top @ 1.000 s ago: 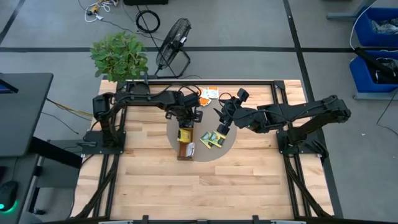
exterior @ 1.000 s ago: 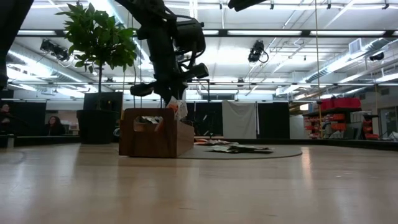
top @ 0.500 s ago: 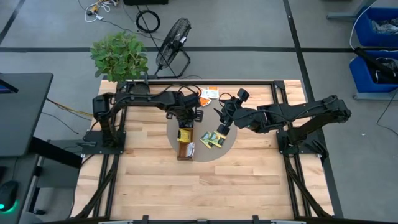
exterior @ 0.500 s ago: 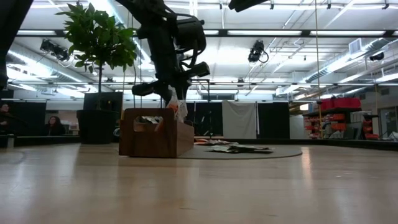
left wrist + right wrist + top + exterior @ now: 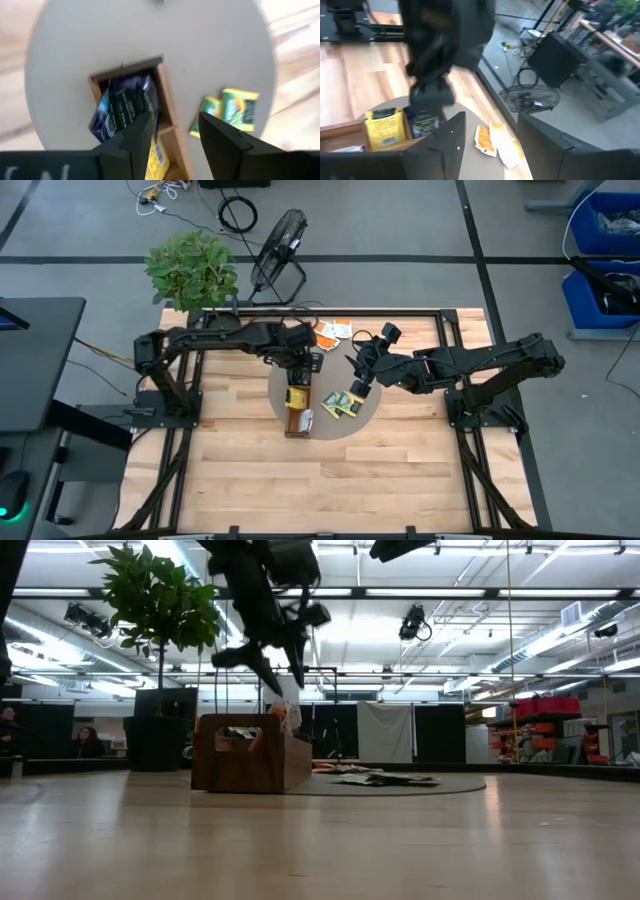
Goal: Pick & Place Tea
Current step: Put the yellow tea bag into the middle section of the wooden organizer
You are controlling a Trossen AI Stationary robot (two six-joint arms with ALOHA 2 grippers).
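Note:
A long brown wooden tray (image 5: pixel 298 410) lies on a round grey mat (image 5: pixel 210 55). A dark blue tea sachet (image 5: pixel 125 107) leans tilted in the tray's far end compartment, with a yellow one (image 5: pixel 158 156) in the compartment beside it. My left gripper (image 5: pixel 175 140) hangs open above that end (image 5: pixel 277 670), touching nothing. Yellow-green sachets (image 5: pixel 345 403) lie flat on the mat to the tray's right, and orange-and-white ones (image 5: pixel 335 330) lie at the mat's far edge. My right gripper (image 5: pixel 495 145) waits open, raised above the yellow-green sachets (image 5: pixel 358 383).
A potted plant (image 5: pixel 192 268) and a floor fan (image 5: pixel 278 242) stand beyond the table's far edge. Bare wooden tabletop (image 5: pixel 330 480) stretches toward the near edge. The two arms come close over the mat, the left gripper (image 5: pixel 445 50) a short way to the left of the right one.
My left gripper has opened and let go of the sachet, then risen straight up from the tray's far end. The sachet has stayed behind, leaning in the end compartment. My right arm has kept still.

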